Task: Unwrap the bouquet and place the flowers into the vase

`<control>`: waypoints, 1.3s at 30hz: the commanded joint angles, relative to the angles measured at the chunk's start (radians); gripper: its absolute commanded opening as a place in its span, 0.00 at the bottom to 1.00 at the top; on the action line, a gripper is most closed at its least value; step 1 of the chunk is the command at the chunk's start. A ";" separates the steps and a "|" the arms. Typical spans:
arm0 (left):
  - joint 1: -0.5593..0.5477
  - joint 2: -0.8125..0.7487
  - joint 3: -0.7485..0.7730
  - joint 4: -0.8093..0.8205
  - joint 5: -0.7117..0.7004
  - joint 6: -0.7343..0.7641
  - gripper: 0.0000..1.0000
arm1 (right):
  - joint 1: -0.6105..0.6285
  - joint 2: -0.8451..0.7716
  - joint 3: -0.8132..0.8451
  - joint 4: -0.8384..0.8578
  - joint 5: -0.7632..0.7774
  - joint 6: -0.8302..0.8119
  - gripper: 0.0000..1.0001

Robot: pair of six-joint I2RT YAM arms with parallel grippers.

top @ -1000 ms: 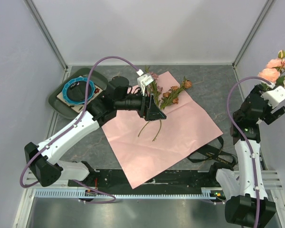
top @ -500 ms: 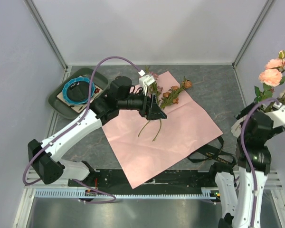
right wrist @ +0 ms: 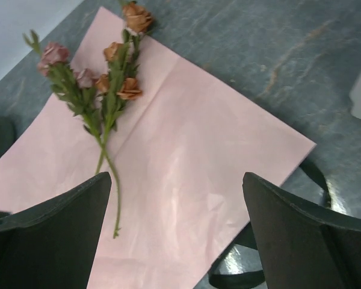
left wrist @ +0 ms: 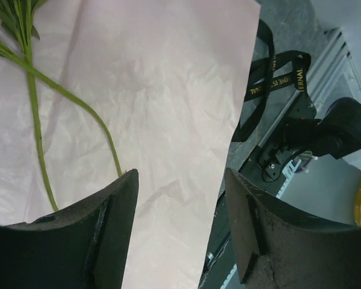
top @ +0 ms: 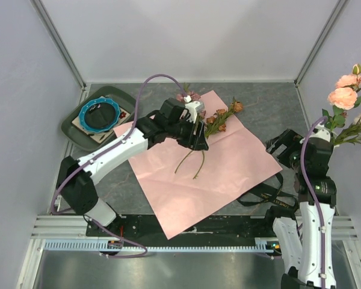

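Two flower sprays (right wrist: 111, 102) lie on one pink paper sheet (top: 216, 174), one black ribbon (left wrist: 275, 81) beside it; left claw (left wrist: 180, 177) gapes empty over them (right claw (right wrist: 177, 180) likewise wide, well aside).

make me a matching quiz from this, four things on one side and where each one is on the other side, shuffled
Things:
1 pink paper
2 black ribbon
3 rust and mauve flowers
4 dark green tray

Places:
a far left corner
b lying on the paper's far part
c spread flat in the middle
d beside the paper's near right edge

Pairs: 1-c, 2-d, 3-b, 4-a
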 commanded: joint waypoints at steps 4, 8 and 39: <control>0.002 0.133 -0.049 0.067 -0.043 -0.079 0.61 | 0.104 0.118 -0.016 0.244 -0.142 0.046 0.98; 0.003 0.270 0.026 0.051 -0.119 -0.117 0.55 | 0.308 0.273 -0.018 0.311 -0.090 0.050 0.98; -0.012 0.398 0.286 -0.136 -0.425 -0.275 0.02 | 0.512 0.450 -0.009 0.317 -0.002 -0.028 0.98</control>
